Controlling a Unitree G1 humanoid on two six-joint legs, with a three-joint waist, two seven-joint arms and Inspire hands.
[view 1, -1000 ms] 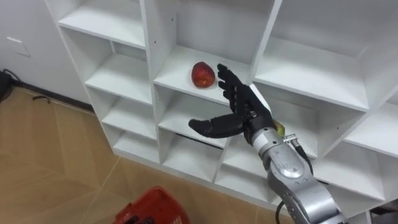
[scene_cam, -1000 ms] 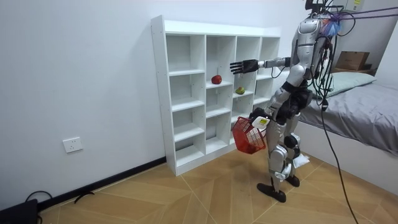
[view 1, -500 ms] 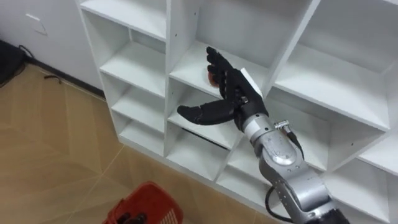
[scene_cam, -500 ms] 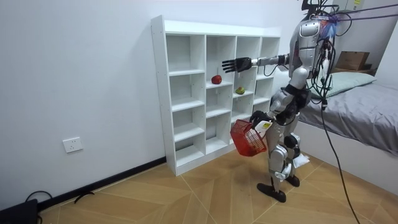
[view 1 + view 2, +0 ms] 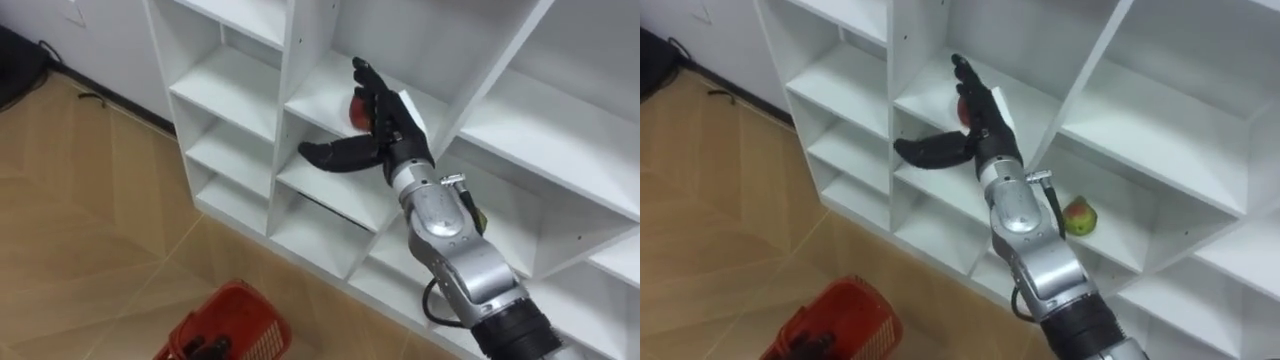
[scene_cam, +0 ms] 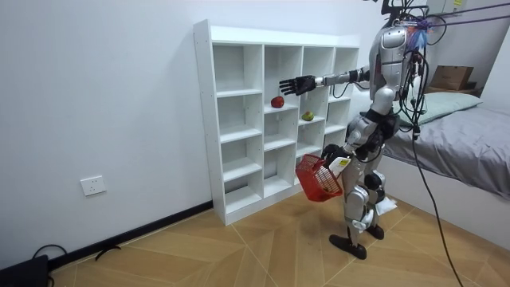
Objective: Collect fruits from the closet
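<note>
A red apple (image 5: 356,108) lies on a shelf of the white closet (image 6: 229,119), in the second column. My right hand (image 5: 385,135) is open just in front of it, fingers straight over the apple and thumb spread to the left, so most of the fruit is hidden. In the room view the apple (image 6: 277,102) sits just below and left of that hand (image 6: 292,84). A yellow-green fruit (image 5: 1078,215) rests one shelf lower, to the right. A red basket (image 5: 228,322) hangs at my lower left, my left hand (image 6: 331,151) curled on its handle.
I stand on the wood floor (image 6: 263,247) in front of the closet's right half. A bed (image 6: 466,151) lies behind me at the room view's right, with a cardboard box (image 6: 450,77) beyond it. The other closet compartments hold nothing.
My right arm has stretched further toward the closet, bringing the open hand from beside the apple to right in front of it. The head camera has shifted as well.
</note>
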